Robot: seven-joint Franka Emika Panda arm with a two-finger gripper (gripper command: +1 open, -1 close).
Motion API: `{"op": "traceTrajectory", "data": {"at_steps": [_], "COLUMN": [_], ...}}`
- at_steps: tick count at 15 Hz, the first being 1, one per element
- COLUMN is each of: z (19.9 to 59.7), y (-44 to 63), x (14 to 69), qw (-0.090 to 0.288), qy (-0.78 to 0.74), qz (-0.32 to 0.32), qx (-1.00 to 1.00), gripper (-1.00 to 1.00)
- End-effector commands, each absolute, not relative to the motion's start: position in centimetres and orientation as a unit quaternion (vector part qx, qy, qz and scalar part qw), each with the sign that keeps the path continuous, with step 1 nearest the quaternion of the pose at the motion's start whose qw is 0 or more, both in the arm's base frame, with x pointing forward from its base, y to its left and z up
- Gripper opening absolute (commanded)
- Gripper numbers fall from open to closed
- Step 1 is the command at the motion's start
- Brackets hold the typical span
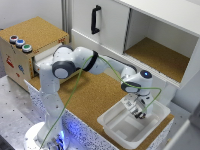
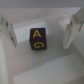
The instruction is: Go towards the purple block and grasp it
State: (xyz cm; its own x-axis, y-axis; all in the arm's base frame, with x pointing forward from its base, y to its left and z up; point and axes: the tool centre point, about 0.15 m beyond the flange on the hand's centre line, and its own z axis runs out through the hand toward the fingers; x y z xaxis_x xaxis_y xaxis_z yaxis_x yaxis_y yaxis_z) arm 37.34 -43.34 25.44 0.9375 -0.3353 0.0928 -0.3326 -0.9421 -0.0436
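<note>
In the wrist view the purple block (image 2: 38,40) is a small dark purple cube with yellow letters, resting on the floor of the white tray (image 2: 45,70). My gripper (image 2: 39,34) is open, one finger on each side of the block, with a gap left on both sides. In the exterior view the gripper (image 1: 138,113) reaches down into the white tray (image 1: 116,131) at the cork table's near right end; the block itself is hidden there by the fingers.
A wooden box (image 1: 30,45) with three round coloured buttons (image 1: 20,43) and an open drawer stands at the exterior view's left. A white cabinet (image 1: 150,35) with a black handle (image 1: 95,20) and an open compartment lies behind. The tray walls surround the gripper.
</note>
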Motion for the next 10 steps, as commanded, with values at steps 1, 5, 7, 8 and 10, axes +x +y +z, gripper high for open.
{"op": "traceTrajectory", "data": {"at_steps": [1,5,7,8,10], "z": [22.8,22.6,22.7,22.6,21.8], "y": [-44.6,-44.3,-43.8,-43.7,-43.7], "x": [40.2,41.8,43.1,43.6,44.7], "qw": [0.044,0.008,-0.016,-0.023,-0.031], "qy": [0.149,0.165,0.168,0.172,0.18], "qz": [-0.031,-0.04,-0.048,-0.051,-0.048], "qx": [-0.987,-0.985,-0.984,-0.984,-0.982], "gripper": [1.0,1.0,1.0,1.0,1.0]}}
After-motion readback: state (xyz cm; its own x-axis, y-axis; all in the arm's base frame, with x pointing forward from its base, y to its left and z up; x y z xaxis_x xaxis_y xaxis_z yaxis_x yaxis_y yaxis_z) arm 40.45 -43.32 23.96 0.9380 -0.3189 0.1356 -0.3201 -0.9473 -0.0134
